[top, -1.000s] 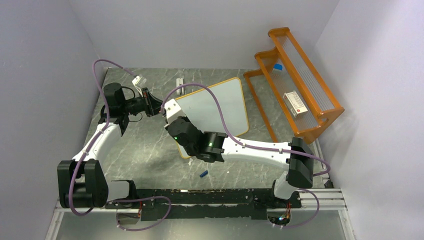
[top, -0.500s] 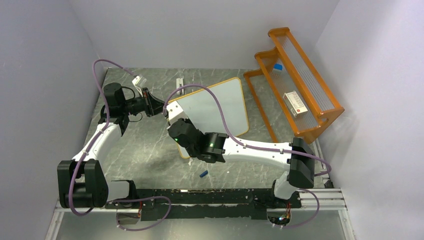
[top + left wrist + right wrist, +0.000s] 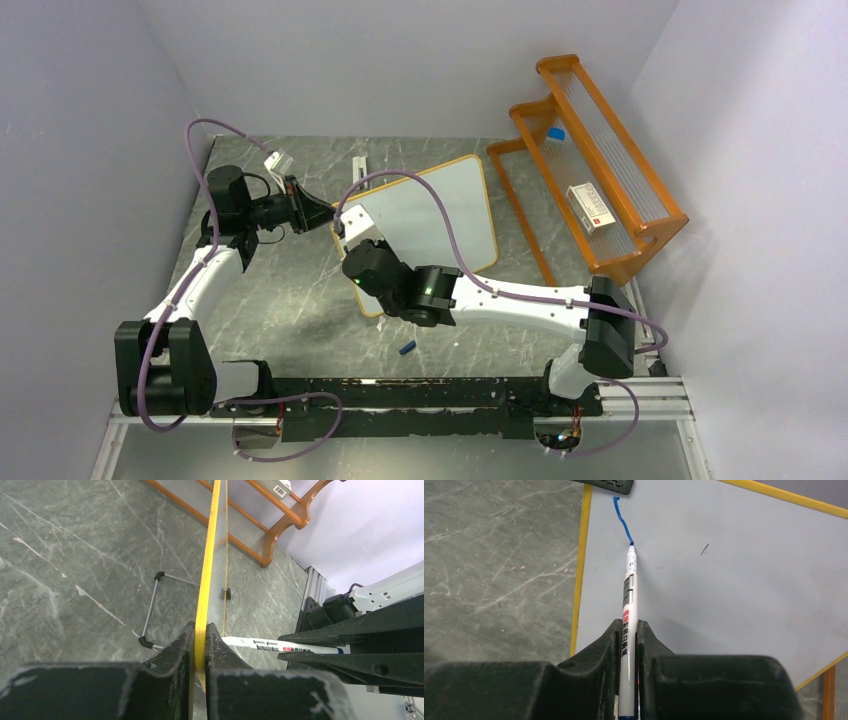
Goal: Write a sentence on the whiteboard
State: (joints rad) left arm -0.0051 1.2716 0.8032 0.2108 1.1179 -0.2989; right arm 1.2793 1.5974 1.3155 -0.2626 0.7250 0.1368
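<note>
The left end effector point(image 3: 200, 630) is clamped on the edge of the whiteboard point(image 3: 734, 580) and the right end effector point(image 3: 628, 626) on the marker point(image 3: 629, 575). Press the tip lightly and brace the board.

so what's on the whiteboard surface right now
A short curved blue line near the left edge of the whiteboard, with the marker tip at its end, held by the right hand. Also a small dark speck further right. The board under the hand is hidden.
</note>
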